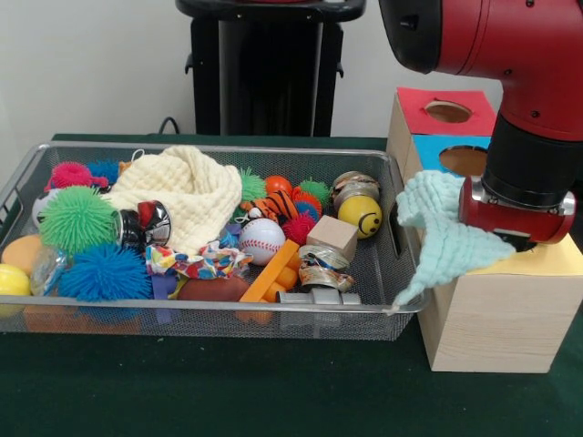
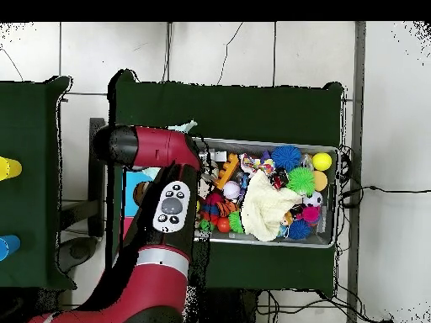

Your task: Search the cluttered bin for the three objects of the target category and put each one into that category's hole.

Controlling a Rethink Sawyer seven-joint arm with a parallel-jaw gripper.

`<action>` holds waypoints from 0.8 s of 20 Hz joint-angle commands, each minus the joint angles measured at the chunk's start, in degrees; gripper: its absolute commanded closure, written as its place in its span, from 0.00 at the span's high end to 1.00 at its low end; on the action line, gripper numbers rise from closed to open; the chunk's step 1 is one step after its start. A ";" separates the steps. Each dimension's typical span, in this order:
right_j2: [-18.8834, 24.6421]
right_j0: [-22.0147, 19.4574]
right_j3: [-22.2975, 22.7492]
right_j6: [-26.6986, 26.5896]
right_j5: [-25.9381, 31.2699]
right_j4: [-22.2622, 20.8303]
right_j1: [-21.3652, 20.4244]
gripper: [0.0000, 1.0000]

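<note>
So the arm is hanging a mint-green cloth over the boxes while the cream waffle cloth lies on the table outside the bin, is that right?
Not quite. The front view shows the cream waffle cloth lying inside the bin, draped over the toys, not on the table outside it. The rest holds: the mint-green cloth hangs below the hand over the boxes.

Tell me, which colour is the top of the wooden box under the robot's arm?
Yellow. The wooden box's top shows best in the front view.
</note>
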 commanded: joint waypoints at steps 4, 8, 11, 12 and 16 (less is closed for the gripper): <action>7.96 -3.72 0.58 5.55 -13.95 -2.75 10.89 0.00; 7.75 -3.62 0.52 5.71 -14.33 -2.87 10.88 0.00; 7.22 -3.27 0.15 6.43 -13.82 -2.64 11.14 0.00; 7.30 -3.35 -0.03 6.43 -12.75 -2.33 11.21 1.00; 7.37 -3.41 -0.65 4.04 -14.47 -4.15 11.02 1.00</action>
